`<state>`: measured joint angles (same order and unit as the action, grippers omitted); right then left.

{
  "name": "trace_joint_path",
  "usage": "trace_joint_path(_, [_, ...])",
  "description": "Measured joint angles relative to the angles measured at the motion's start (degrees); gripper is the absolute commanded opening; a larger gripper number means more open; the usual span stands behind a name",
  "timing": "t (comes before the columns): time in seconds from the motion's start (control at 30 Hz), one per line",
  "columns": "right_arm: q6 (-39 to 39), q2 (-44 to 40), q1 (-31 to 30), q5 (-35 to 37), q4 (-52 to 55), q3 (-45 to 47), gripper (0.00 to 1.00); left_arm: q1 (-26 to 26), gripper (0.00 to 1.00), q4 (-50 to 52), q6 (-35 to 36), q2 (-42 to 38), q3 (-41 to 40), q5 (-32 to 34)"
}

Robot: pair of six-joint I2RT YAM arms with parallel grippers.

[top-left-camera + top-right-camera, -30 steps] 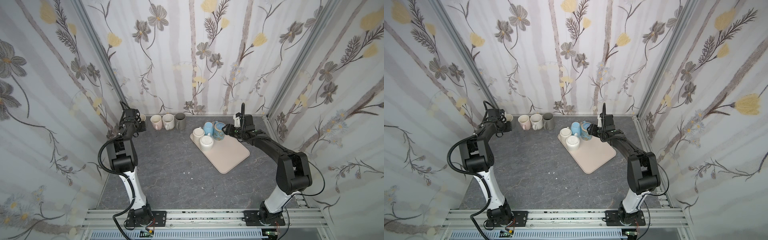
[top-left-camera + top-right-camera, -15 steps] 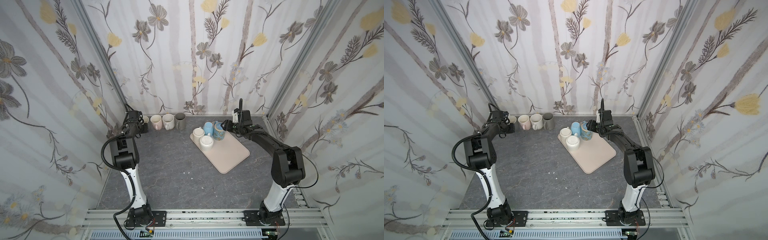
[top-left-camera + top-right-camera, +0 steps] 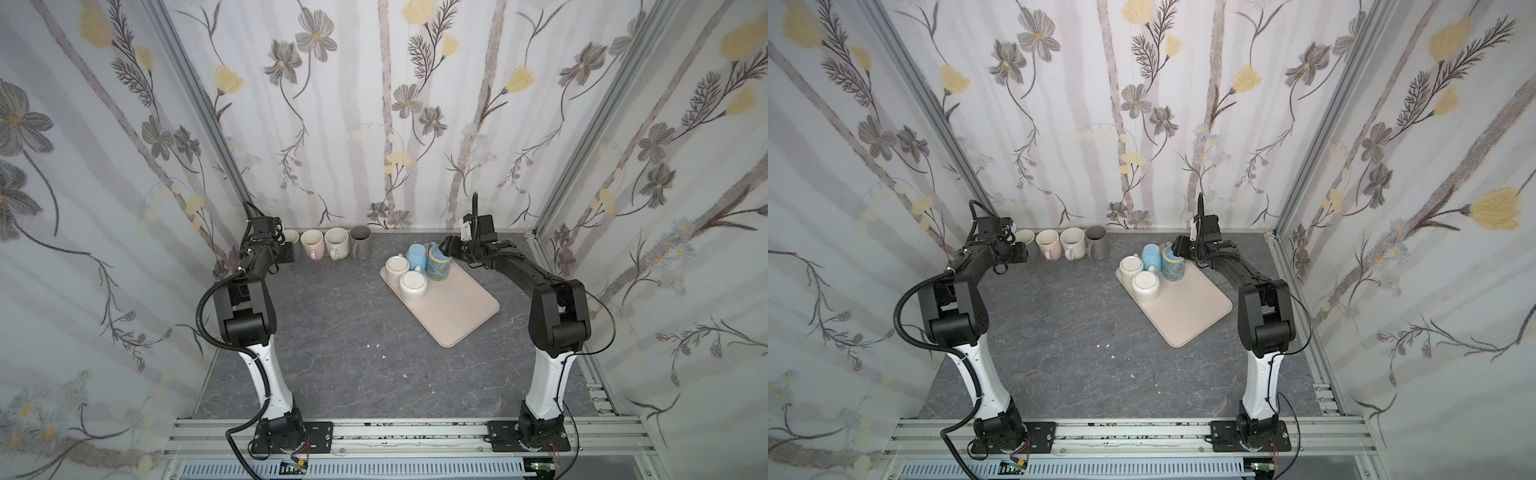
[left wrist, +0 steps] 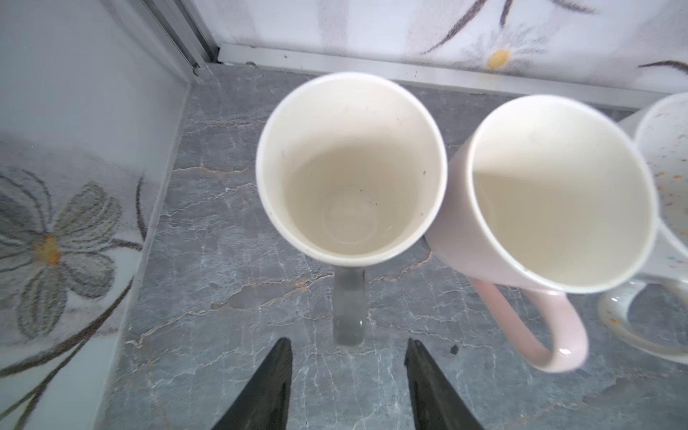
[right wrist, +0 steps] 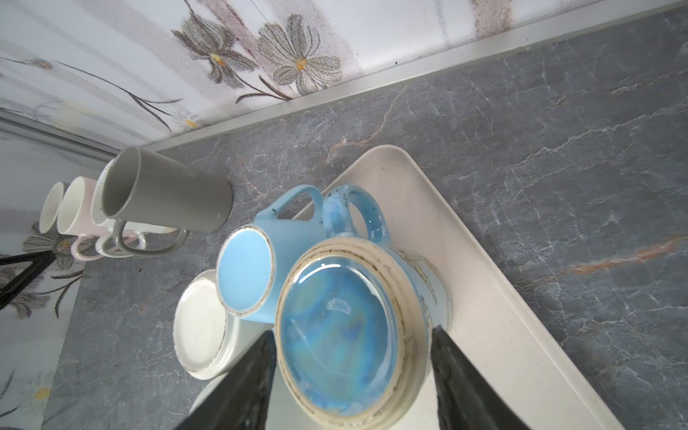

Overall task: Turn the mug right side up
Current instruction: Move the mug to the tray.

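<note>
**Counter** [image 3: 332,332]: grey stone finish, walled on three sides. Its middle and front lie bare.

**Tray** [image 3: 457,316]: beige, set at an angle on the right half of the counter. Four mugs stand upside down, crowded at its far end. Its near half is free.

**Right claw** [image 5: 353,332]: jaws spread to either side of the upturned base of the patterned mug [image 3: 441,269], which stands on the tray's far end. No firm grip shows, so treat the mug as not yet held.

**Left claw** [image 4: 349,340]: jaws apart and empty, just short of the handle of the cream mug [image 4: 350,167], the end one in the row of upright mugs by the back wall.

**Procedure**
1. Close squarely on the body, below the foot ring.
2. Lift straight up. The light blue mug [image 5: 245,275] stands just beside, perhaps touching.
3. Roll the wrist only once the rim is above its neighbours and the tray lip.
4. Keep the handle [image 5: 357,219], which points toward the back wall, outside the jaws.

**Clearance**: the back wall is close and the grey mug [image 3: 360,248] stands near the tray corner. Draw toward the front and set the mug down on bare tray or counter.
</note>
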<state>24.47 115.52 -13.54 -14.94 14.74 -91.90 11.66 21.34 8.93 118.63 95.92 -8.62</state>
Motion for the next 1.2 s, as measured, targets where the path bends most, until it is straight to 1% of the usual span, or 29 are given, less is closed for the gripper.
trace_joint_path(0.17, [-0.7,4.0,0.3,-1.1,1.7,-2.9,0.57,-1.2,0.51,-0.2,-0.5,-6.8,-4.2,-0.2])
trace_joint_path(0.27, [-1.0,4.8,0.5,-1.9,1.7,-4.0,0.5,-3.8,0.51,-1.1,-1.4,-10.9,-8.3,0.1])
trace_joint_path(0.37, [-1.2,4.5,0.5,-2.3,1.5,-3.5,0.43,-8.3,0.51,-1.6,-1.7,-14.3,-12.9,0.1])
trace_joint_path(0.43, [-1.4,3.3,0.5,-2.9,0.6,-1.5,0.4,-11.3,0.51,-2.0,-2.8,-16.5,-16.3,-0.1])
trace_joint_path(0.53, [-1.9,0.5,0.3,-4.3,-0.3,2.8,0.36,-15.8,0.51,-3.2,-5.3,-19.5,-20.4,0.3])
trace_joint_path(0.67, [-2.5,-4.0,0.2,-4.8,-2.2,9.5,0.35,-23.2,0.51,-6.1,-8.3,-20.9,-23.7,-0.2])
trace_joint_path(0.83, [-2.7,-11.0,0.1,-4.0,-2.8,18.2,0.35,-32.3,0.51,-9.2,-12.6,-20.7,-24.3,-0.3])
trace_joint_path(0.97, [-3.0,-16.2,0.1,-3.3,-2.9,24.1,0.35,-38.8,0.51,-10.6,-15.0,-18.8,-22.8,-0.1])
trace_joint_path(1.03, [-3.1,-19.1,0.1,-2.4,-2.5,26.7,0.36,-41.6,0.51,-10.4,-15.7,-16.9,-20.3,-0.1])
trace_joint_path(1.2, [-3.6,-24.7,1.4,0.9,0.1,30.9,0.36,-45.9,0.51,-10.8,-18.2,-11.8,-13.0,0.1])
